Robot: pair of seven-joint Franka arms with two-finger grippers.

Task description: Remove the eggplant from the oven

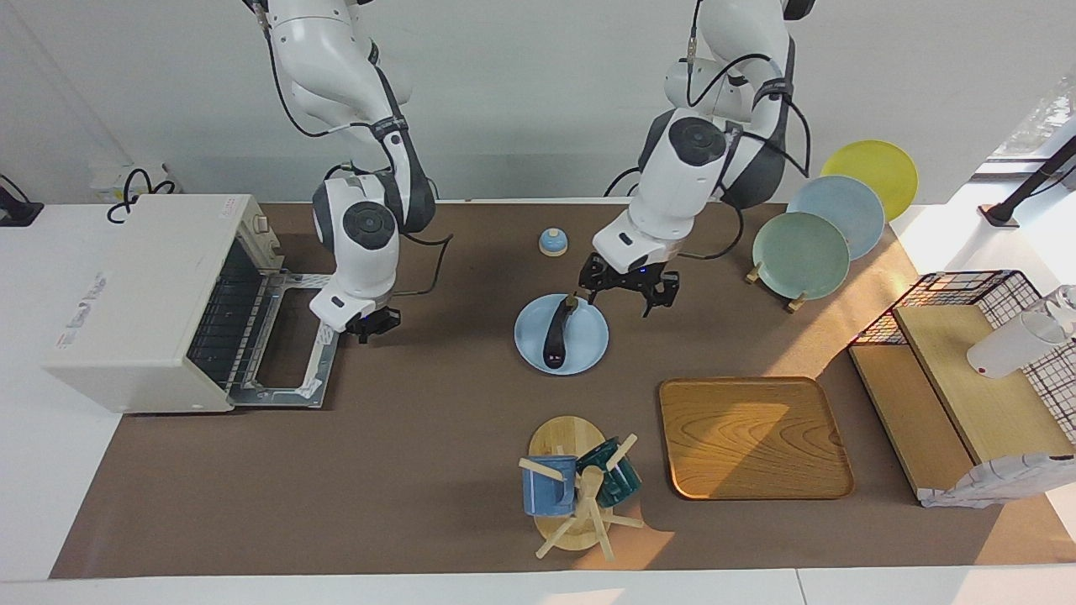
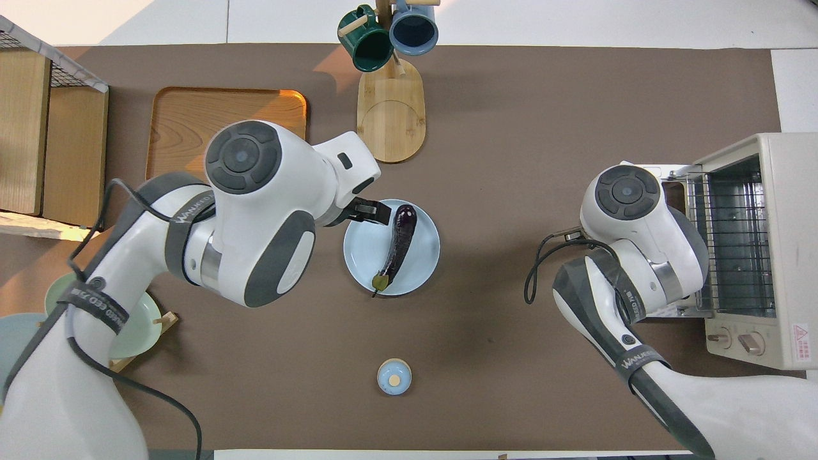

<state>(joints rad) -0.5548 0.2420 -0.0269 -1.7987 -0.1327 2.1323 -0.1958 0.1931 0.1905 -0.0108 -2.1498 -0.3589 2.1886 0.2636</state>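
Eggplant (image 1: 556,331) lies on a pale blue plate (image 1: 588,343), centre of the facing view, stem end pointing toward the robots. It is already out of the oven (image 1: 139,298), so the removal itself looks done.

Oven sits at mid-left of the facing view: boxy, cream-white, door (image 1: 290,339) dropped flat on the bench (image 1: 420,470), wire rack bare inside.

Right gripper (image 1: 371,323) hangs just off the door's free edge, fingertips closed on nothing. My guess is that it is placed there to push the door up.

Left gripper (image 1: 628,287) hovers at the plate's rim beside the eggplant's rounded end, jaws spread wide, holding nothing. It may be lining up for a pick.

Textures: eggplant glossy, dark purple-black, slim and slightly curved; plate smooth and glazed; bench covered in matte brown. Wooden tray (image 1: 752,437) at lower right shows strong grain.
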